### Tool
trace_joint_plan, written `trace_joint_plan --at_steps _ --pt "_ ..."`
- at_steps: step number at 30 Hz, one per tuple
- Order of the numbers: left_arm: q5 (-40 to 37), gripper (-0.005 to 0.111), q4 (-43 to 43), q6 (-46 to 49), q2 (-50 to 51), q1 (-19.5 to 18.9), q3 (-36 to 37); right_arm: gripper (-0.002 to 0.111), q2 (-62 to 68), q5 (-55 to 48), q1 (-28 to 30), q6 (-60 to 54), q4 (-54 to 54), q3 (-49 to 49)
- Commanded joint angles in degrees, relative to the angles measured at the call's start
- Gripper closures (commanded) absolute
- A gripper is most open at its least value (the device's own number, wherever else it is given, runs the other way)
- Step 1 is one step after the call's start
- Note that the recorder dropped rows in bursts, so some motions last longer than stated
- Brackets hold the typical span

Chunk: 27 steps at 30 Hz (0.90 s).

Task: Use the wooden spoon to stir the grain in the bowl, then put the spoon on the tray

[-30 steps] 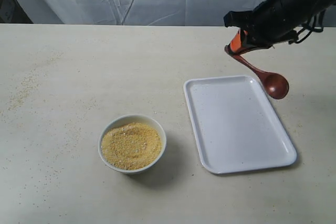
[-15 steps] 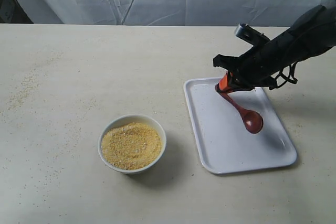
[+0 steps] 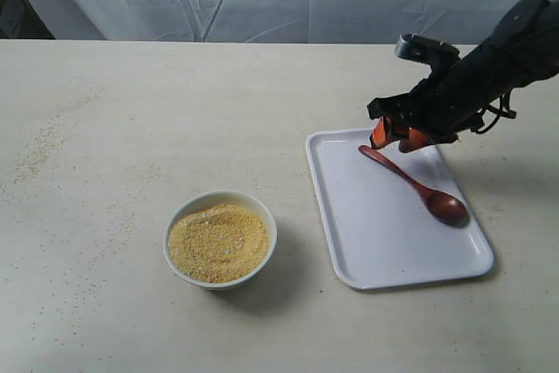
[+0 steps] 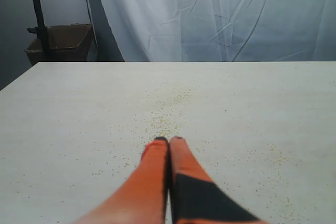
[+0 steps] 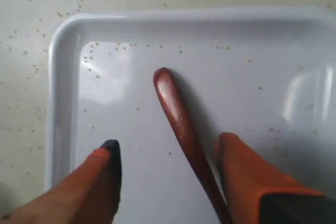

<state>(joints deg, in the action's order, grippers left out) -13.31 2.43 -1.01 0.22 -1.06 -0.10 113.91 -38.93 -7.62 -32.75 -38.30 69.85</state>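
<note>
Right claw (image 3: 396, 137) spread open over the far end of the tray (image 3: 319, 216), straddling the handle, pinching nothing. Left claw (image 4: 169, 140) pressed shut above bare tabletop (image 4: 252, 103), tray out of its view. Wooden spoon (image 3: 419, 188) lying flat on the tray, head near its right rim. Could clip the handle if lifted askew and flick the spoon off the tray. Half a second earlier: clamped, tilted, head over the tray's middle.
</note>
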Motion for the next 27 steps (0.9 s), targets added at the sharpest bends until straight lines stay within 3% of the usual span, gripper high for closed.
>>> trace_joint_plan --at_steps 1,3,5,10,13,20,27 --pt "0.1 0.107 0.1 0.0 -0.2 -0.1 0.1 0.054 -6.6 0.2 0.3 0.4 1.0 -0.1" --pt "0.1 0.107 0.1 0.0 -0.2 -0.1 0.1 0.056 -9.7 -0.3 0.3 0.4 1.0 -0.1" --pt "0.1 0.107 0.1 0.0 -0.2 -0.1 0.1 0.066 -12.5 -0.7 0.3 0.4 1.6 -0.1" --pt "0.1 0.107 0.1 0.0 -0.2 -0.1 0.1 0.108 -17.8 -2.3 0.3 3.6 7.5 -0.1" --pt "0.1 0.107 0.1 0.0 -0.2 -0.1 0.1 0.108 -20.5 -5.0 0.3 9.2 15.5 -0.2" --pt "0.1 0.107 0.1 0.0 -0.2 -0.1 0.1 0.108 -28.3 -8.1 0.3 36.6 41.7 -3.7" --pt "0.1 0.107 0.1 0.0 -0.2 -0.1 0.1 0.108 -44.8 -5.7 0.3 38.9 44.5 -13.3"
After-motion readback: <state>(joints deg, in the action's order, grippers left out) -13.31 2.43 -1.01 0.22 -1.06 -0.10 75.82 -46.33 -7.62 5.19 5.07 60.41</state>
